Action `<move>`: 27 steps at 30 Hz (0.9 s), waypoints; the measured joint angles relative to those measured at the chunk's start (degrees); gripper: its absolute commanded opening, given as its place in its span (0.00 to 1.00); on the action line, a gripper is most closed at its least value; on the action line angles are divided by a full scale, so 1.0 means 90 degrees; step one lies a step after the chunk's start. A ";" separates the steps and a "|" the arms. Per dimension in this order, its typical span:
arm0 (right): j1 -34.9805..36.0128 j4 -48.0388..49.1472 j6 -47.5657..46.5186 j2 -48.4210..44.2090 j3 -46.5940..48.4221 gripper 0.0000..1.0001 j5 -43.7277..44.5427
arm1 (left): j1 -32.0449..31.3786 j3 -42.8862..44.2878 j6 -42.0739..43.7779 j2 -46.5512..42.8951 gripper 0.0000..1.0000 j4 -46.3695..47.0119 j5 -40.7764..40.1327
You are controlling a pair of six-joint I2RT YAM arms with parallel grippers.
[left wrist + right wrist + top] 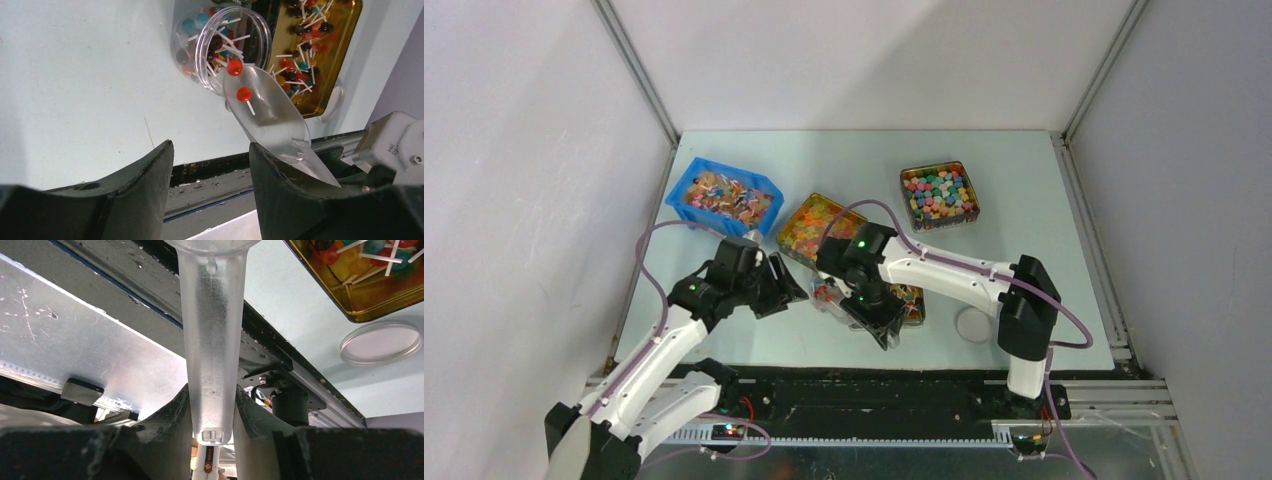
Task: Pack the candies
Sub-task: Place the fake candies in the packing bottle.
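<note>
The candies [243,93] are tiny lollipops with white sticks; two red ones lie in a clear plastic scoop [265,110]. The scoop's tip is at the mouth of a clear round jar [220,47] that holds several more. The jar stands upright on the table. My right gripper [212,395] is shut on the scoop's handle [210,340]. My left gripper [210,150] is open and empty, a short way from the jar, which appears in the top view as jar [829,295]. More candies fill a gold tin [320,50] to the right of the jar.
A blue bin [724,195] of wrapped sweets stands at the back left. A gold tin [819,225] of gummies and another tin [939,195] of coloured sweets sit further back. The jar's round lid [974,325] lies near the right arm's base.
</note>
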 measured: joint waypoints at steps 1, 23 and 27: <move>0.0000 -0.0007 -0.0002 0.0015 0.0012 0.00 -0.0029 | 0.0000 0.0002 0.0019 0.0012 0.63 -0.0022 -0.0002; -0.0554 -0.0233 -0.0192 0.0357 0.0357 0.00 -0.0872 | 0.0000 0.0015 0.0165 0.0022 0.70 -0.0187 -0.0153; -0.0714 -0.0245 -0.0289 0.0386 0.0359 0.00 -0.1061 | 0.0000 0.0015 0.0165 0.0022 0.70 -0.0185 -0.0160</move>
